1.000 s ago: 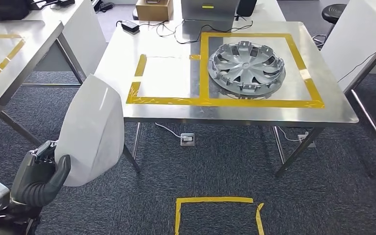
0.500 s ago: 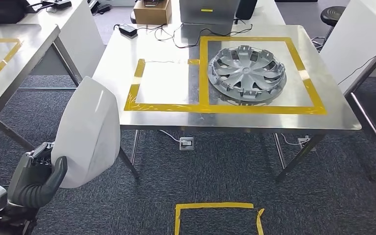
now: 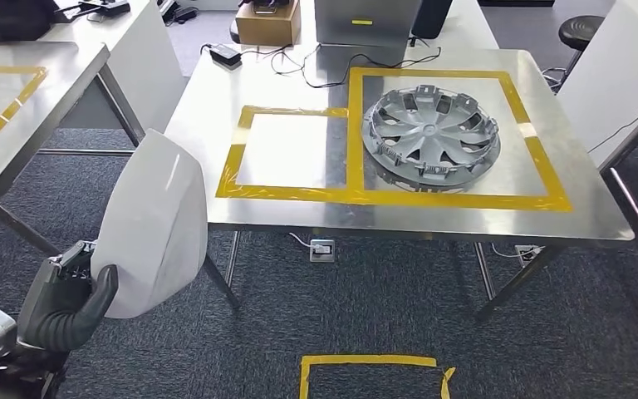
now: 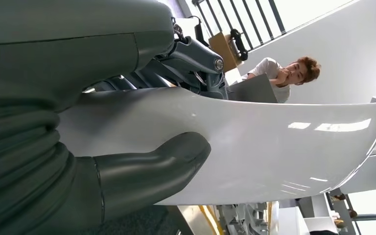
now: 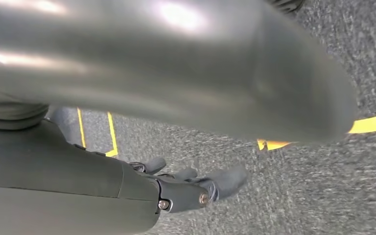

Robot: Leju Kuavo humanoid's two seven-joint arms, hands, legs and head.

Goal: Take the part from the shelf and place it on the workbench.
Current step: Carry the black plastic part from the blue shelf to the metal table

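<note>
Steel workbench ahead over dark carpet. My left hand grips the white panel low at my side, short of it. Carry step; next, lift into the smaller taped square. Right hand hangs, seemingly empty.

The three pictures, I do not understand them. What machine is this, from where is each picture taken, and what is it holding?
This is a humanoid robot with two arms and hands. The head view looks down from high on its body. There its left hand grips a curved glossy white panel. Ahead stands a steel workbench marked with yellow tape rectangles; a silver plastic wheel cover lies inside the larger one. The left wrist view, from a camera behind that hand, shows the thick grey thumb pressed on the same panel, with a seated person behind. The right wrist view shows the right hand hanging over dark carpet, holding nothing.
</note>
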